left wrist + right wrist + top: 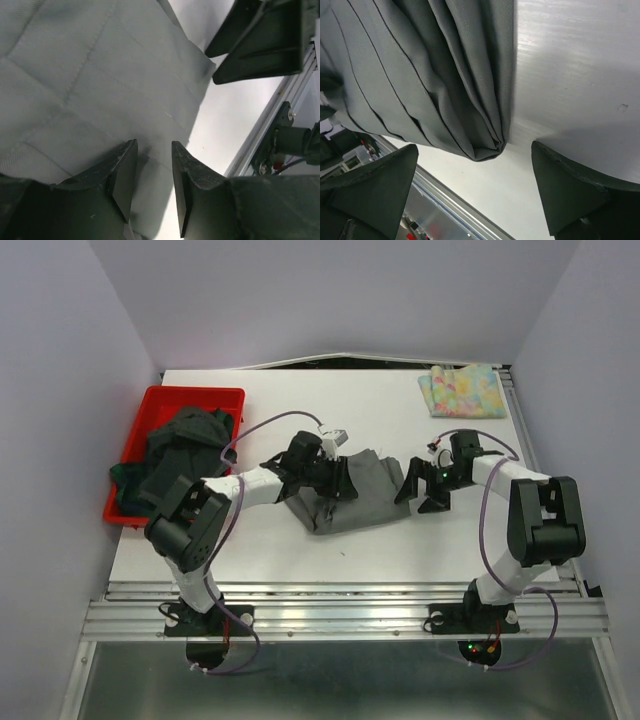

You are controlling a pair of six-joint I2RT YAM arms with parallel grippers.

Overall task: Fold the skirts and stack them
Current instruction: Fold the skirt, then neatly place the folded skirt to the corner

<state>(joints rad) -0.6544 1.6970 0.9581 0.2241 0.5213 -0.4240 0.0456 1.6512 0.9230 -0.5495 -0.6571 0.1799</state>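
Observation:
A grey pleated skirt (355,495) lies partly folded at the middle of the table. My left gripper (335,480) is held above its middle. In the left wrist view that gripper (154,145) has its jaws drawn narrow with a gap still between them, above the grey skirt (100,75). My right gripper (425,490) stands wide open at the skirt's right end. In the right wrist view the folded corner of the skirt (430,75) points into the open gripper (475,146), touching neither finger. A folded pastel floral skirt (462,390) lies at the far right corner.
A red bin (195,397) at the left edge holds a heap of dark skirts (175,455). The right gripper's dark fingers (265,40) show in the left wrist view. An aluminium rail (350,615) runs along the near table edge.

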